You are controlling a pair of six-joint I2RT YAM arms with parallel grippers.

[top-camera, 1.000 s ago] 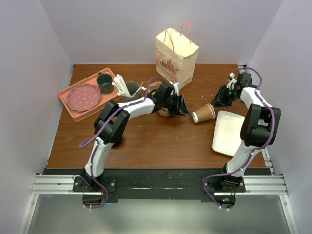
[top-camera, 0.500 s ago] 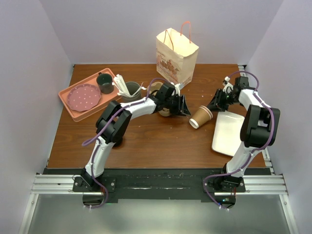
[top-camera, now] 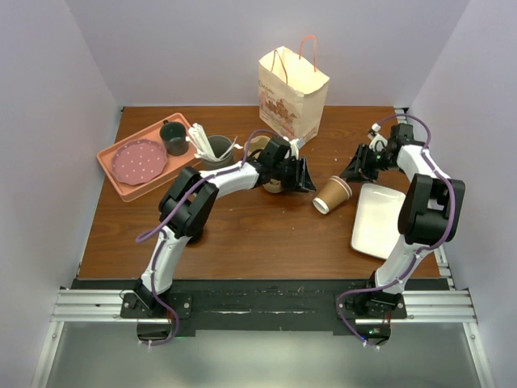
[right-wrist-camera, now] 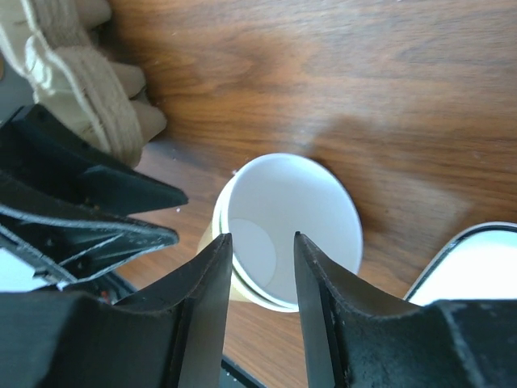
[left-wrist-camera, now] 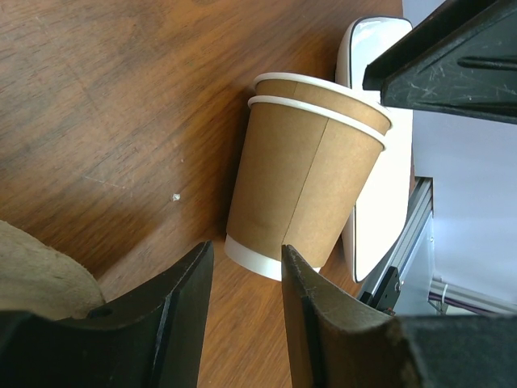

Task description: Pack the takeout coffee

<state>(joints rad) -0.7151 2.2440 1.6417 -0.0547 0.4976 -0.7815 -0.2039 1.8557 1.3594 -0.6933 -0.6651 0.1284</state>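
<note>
The takeout coffee (top-camera: 334,194) is a tan-brown paper cup, two nested, lying on its side on the wood table between my grippers. Its white base (left-wrist-camera: 258,257) points at my left gripper (top-camera: 305,176), which is open just short of it with only table between the fingers (left-wrist-camera: 182,299). The cup's open white mouth (right-wrist-camera: 287,230) faces my right gripper (top-camera: 353,170), also open and apart from the rim. A cardboard cup carrier (top-camera: 260,147) sits mostly hidden under my left arm.
A white rectangular tray (top-camera: 376,218) lies right of the cup. A paper bag with pink handles (top-camera: 292,93) stands at the back. An orange tray (top-camera: 121,187) at the far left holds a pink plate and a dark mug, with a grey tumbler of utensils (top-camera: 214,149) beside it.
The cup has swung round and slid a little toward the front left. My right gripper has moved the same way, with its jaws slightly wider. The left arm has not moved.
</note>
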